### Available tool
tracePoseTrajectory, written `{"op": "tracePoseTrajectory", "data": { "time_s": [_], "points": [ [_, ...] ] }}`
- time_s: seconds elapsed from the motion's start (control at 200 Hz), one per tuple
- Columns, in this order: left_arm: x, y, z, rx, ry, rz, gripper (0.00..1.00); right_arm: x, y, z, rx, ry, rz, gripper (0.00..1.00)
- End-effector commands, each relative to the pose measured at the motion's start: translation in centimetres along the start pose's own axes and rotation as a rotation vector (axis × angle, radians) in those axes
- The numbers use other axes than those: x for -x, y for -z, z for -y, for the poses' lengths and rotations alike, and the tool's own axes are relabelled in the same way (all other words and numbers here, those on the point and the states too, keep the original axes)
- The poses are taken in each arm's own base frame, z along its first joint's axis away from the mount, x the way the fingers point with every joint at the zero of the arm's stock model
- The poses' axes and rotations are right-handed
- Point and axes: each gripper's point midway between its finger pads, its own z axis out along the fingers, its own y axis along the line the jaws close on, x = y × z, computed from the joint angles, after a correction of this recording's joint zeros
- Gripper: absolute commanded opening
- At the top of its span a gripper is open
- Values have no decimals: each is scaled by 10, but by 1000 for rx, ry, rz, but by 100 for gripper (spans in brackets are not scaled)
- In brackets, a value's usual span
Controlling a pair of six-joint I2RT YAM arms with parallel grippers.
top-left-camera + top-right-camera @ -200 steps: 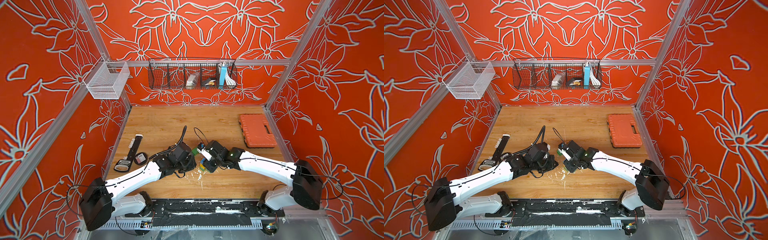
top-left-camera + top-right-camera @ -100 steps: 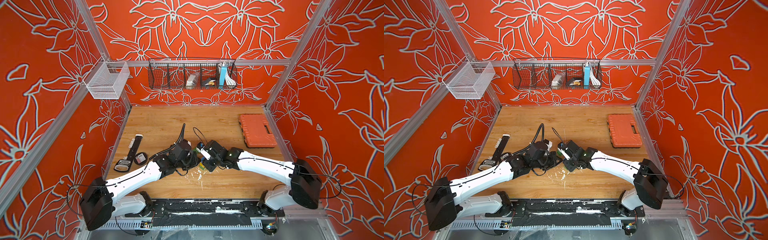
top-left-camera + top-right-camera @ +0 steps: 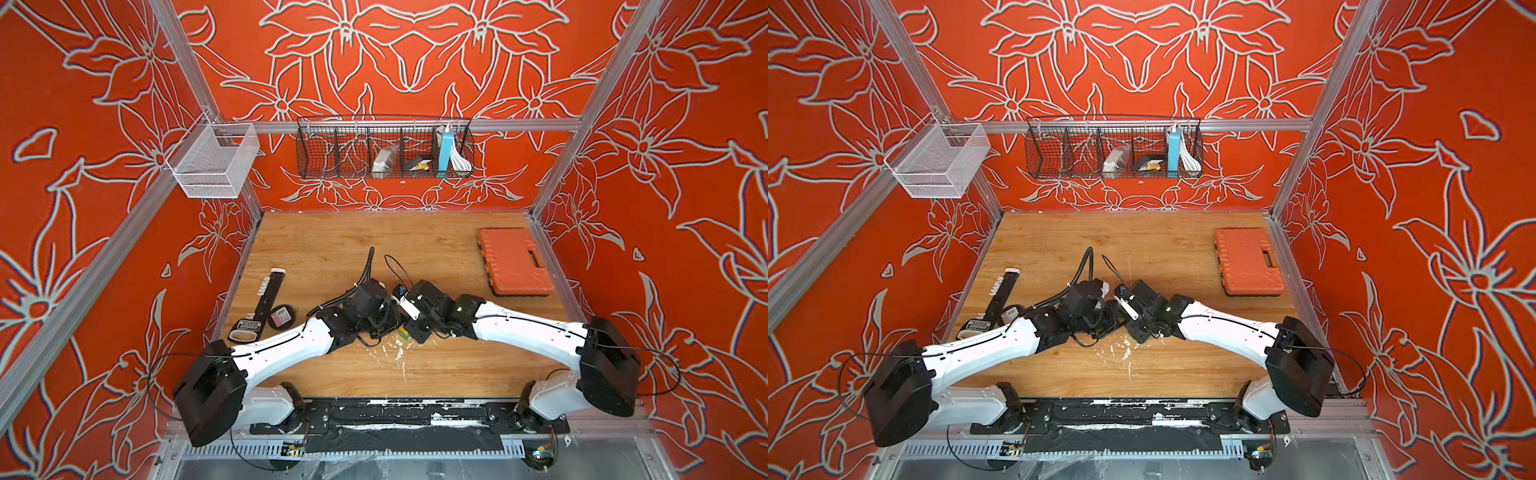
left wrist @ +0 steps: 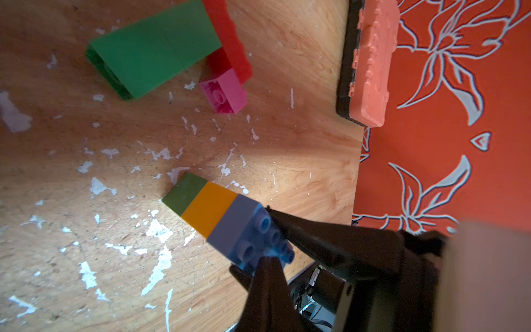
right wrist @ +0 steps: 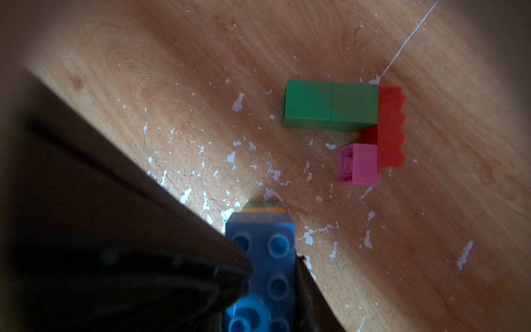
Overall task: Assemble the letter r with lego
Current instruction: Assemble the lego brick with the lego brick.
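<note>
— Where is the lego?
— A three-brick column (image 4: 211, 209) stands upright on the scratched wooden surface (image 4: 86, 258), near the middle. It has a green plastic brick (image 4: 184, 192) at the bottom, a yellow plastic brick (image 4: 209, 208) on that, and a long studded blue plastic brick (image 4: 244, 230) on top. Farther back and slightly left, apart from it, a pair of joined green plastic bricks (image 5: 330, 106) lies on its side. A long red plastic brick (image 5: 390, 126) sits across one end of the pair, and a small pink plastic brick (image 5: 359, 163) touches the red one.
— And the arms?
— The white left arm (image 3: 282, 351) and white right arm (image 3: 532, 332) reach in low from the near corners, elbows outward, wrists almost head-on. The right tool (image 5: 273, 267) pinches the blue brick, one finger on each long side. The left tool (image 4: 267, 260) has its fingers pressed together, with the tip at the blue brick's studs. I cannot tell whether it touches.
— Containers?
— A black wire basket (image 3: 316, 153) hangs on the far wall. A white packet (image 3: 382, 160) is in its middle compartment and a dark box (image 3: 417, 163) in the next one to the right. A light-blue box (image 3: 445, 149) and a white cable (image 3: 459, 160) are in the rightmost. A white mesh basket (image 3: 212, 164) hangs on the left wall. A closed orange ribbed plastic case (image 3: 513, 262) lies far right on the surface.
— Anything hard to see?
— In both top views the wrists hide nearly all the lego. In the right wrist view a dark blur covers one side.
</note>
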Motion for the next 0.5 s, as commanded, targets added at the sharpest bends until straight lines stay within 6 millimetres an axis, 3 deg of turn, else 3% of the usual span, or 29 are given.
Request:
{"op": "tracePoseTrajectory", "data": {
  "time_s": [0.0,0.235,0.495],
  "points": [
    [-10,-4,-2,-10,8,-52,0,-42,-7,7,-40,16,-150,0],
    [-10,-4,-3,3,2,-50,0,-45,-9,7,-35,15,-151,0],
    [-17,-18,-17,45,24,-96,0,-51,-12,8,-36,29,-170,0]
  ]
}}
